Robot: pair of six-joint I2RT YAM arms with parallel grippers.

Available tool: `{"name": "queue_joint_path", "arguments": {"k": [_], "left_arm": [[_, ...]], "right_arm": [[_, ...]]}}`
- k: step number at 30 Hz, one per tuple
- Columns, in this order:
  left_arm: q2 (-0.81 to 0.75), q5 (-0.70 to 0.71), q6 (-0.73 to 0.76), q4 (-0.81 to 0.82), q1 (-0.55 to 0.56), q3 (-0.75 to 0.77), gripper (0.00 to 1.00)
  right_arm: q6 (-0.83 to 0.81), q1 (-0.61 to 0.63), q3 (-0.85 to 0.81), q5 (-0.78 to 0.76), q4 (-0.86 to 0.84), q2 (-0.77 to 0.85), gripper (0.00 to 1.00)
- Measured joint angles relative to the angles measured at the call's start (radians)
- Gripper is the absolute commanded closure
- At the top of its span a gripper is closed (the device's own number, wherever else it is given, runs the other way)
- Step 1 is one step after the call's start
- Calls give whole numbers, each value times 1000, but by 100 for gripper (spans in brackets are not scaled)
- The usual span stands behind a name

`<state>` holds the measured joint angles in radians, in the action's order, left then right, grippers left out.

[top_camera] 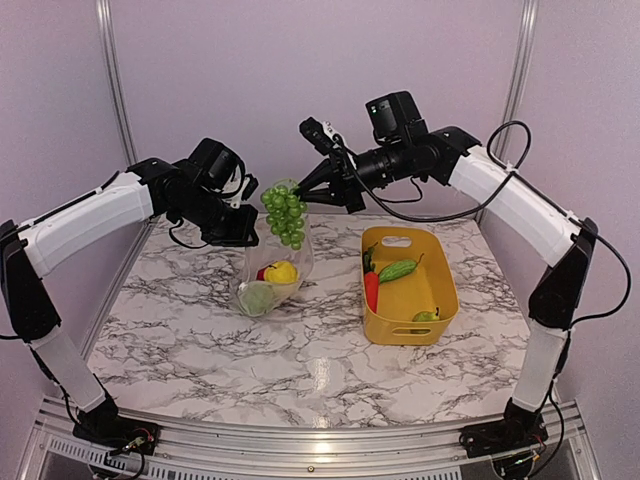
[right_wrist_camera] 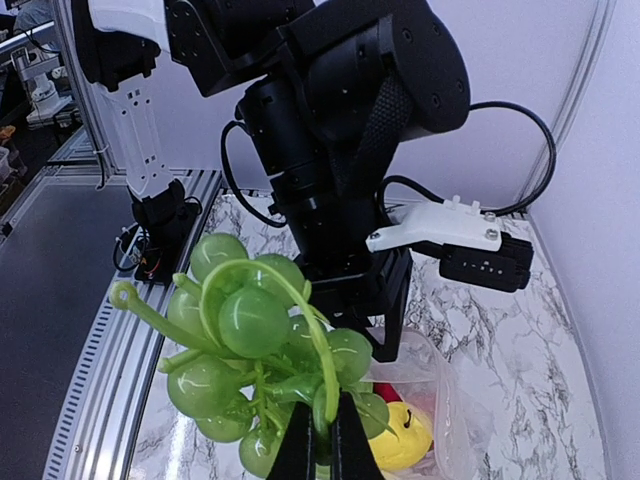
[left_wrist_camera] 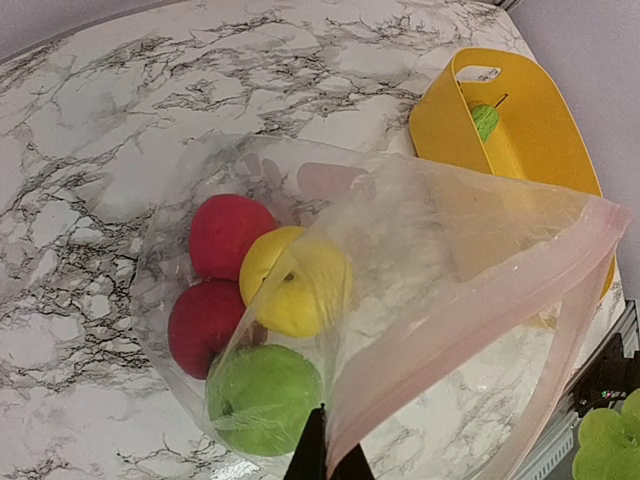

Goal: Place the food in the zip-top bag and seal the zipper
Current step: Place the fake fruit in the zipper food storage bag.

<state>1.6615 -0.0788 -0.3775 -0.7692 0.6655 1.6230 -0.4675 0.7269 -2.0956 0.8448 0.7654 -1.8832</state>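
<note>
The clear zip-top bag hangs open above the table. My left gripper is shut on its mouth edge, on the pinkish zipper strip, and holds it up. Inside lie two red fruits, a yellow fruit and a green apple. My right gripper is shut on the stem of a green grape bunch, which hangs at the bag's mouth in the top view.
A yellow basket stands to the right of the bag, holding a red pepper, a green vegetable and another green piece. The marble table runs to metal rails at the near edge.
</note>
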Motion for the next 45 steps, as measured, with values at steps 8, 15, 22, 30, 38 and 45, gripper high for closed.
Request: {"name": "queue_joint_path", "arguments": {"k": [8, 15, 22, 30, 38, 45], "left_arm": [[-10, 0, 0, 0, 0, 0, 100], [-13, -7, 0, 0, 0, 0, 100], [-13, -18, 0, 0, 0, 0, 100], [-13, -18, 2, 1, 0, 0, 100], [-13, -18, 3, 1, 0, 0, 100], [-13, -18, 3, 1, 0, 0, 100]], "right_arm": [[-79, 17, 66, -102, -38, 0, 100], [-185, 55, 166, -270, -63, 0, 100], [-288, 173, 250, -508, -91, 2, 100], [-331, 229, 264, -724, -122, 2, 49], [-331, 228, 208, -640, -44, 7, 49], [-419, 235, 239, -539, 79, 37, 43]]}}
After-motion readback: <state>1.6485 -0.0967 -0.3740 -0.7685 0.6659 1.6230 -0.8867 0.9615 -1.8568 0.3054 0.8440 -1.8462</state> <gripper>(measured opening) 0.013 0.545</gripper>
